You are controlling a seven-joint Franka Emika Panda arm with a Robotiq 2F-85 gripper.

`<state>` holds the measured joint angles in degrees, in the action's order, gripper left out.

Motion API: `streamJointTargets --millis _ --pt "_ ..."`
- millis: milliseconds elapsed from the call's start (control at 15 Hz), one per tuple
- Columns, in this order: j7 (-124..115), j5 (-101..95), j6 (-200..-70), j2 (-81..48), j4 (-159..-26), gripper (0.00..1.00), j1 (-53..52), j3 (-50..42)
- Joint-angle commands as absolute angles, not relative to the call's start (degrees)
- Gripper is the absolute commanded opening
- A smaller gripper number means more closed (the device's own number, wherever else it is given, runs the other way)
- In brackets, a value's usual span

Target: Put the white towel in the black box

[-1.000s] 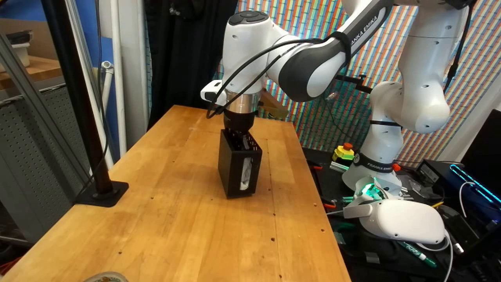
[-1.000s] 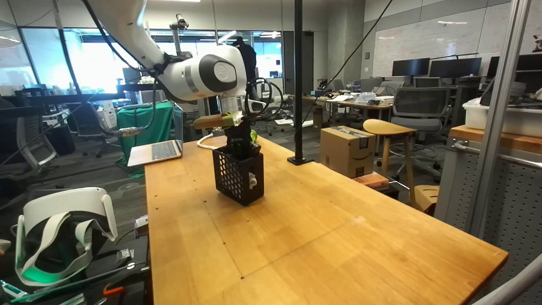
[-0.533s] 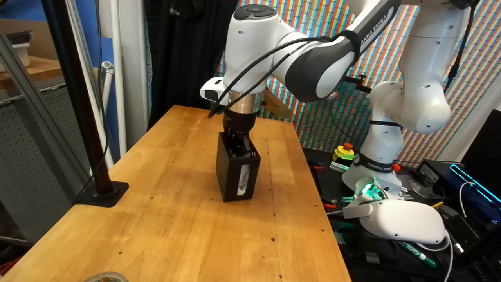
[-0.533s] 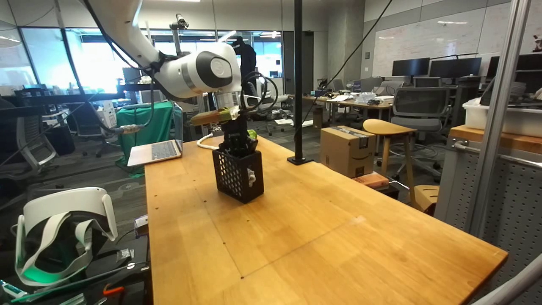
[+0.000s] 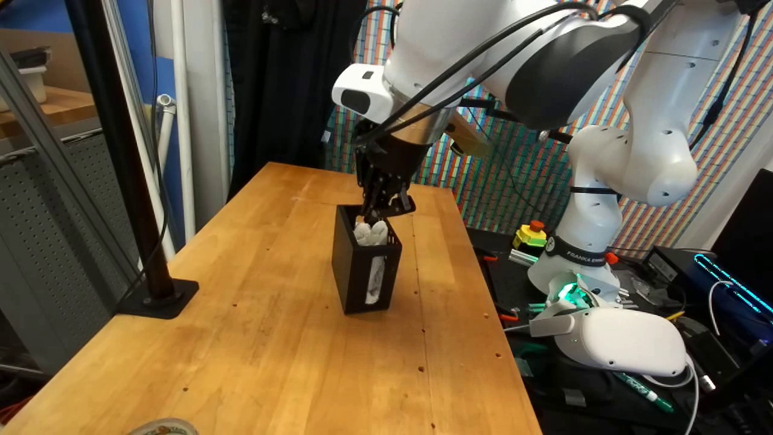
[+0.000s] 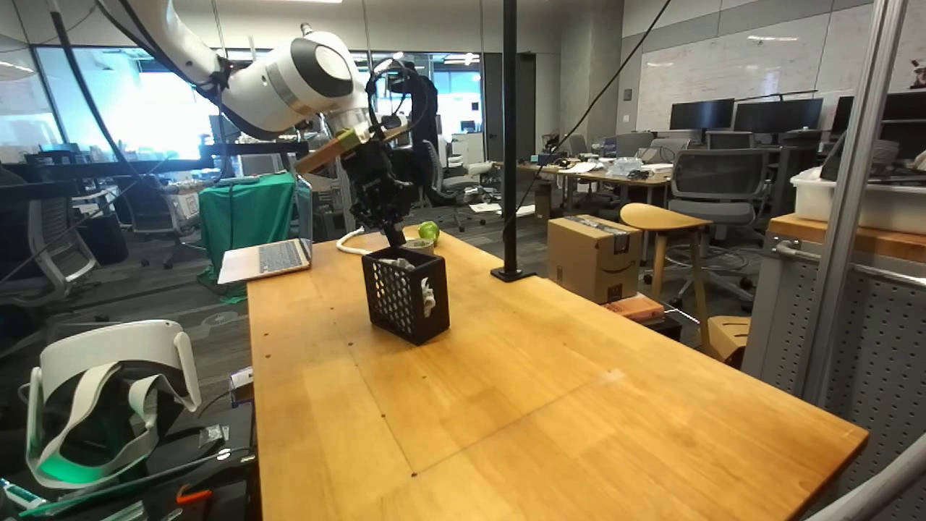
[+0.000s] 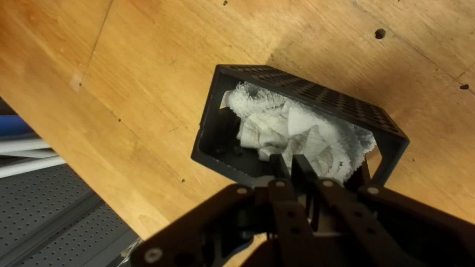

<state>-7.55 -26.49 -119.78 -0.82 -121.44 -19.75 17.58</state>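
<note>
The black box [image 5: 350, 275] stands upright on the wooden table, its top open. The crumpled white towel [image 7: 297, 126] lies bunched inside it, reaching up near the rim, as both exterior views also show. Part of the towel [image 6: 427, 298] pokes into the slot in the box's end wall. My gripper [image 7: 287, 157] is shut, its two fingers close together with nothing seen held between them. In an exterior view the tilted gripper [image 5: 377, 208] hangs just above the far side of the box mouth. Whether the fingertips touch the towel I cannot tell.
A black pole base [image 5: 160, 300] stands on the table's edge. Beyond the box are a small bowl [image 6: 419, 246], a green round object [image 6: 429, 231] and a laptop [image 6: 278, 257] with a pale cable. The same bowl [image 5: 163, 428] shows at the bottom edge of an exterior view.
My gripper has risen out of the box and tilted, uncovering the towel at the box mouth. The box has shifted slightly on the table. The jaws have stayed shut.
</note>
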Motion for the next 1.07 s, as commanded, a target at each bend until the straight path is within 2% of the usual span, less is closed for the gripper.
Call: streamJointTargets --millis 0,1000 --pt "-9.4 -28.9 -117.0 1.3 -120.5 0.13 -20.0 18.9" --pt "-9.0 -23.5 -128.5 -2.3 -125.8 0.13 -18.1 17.1"
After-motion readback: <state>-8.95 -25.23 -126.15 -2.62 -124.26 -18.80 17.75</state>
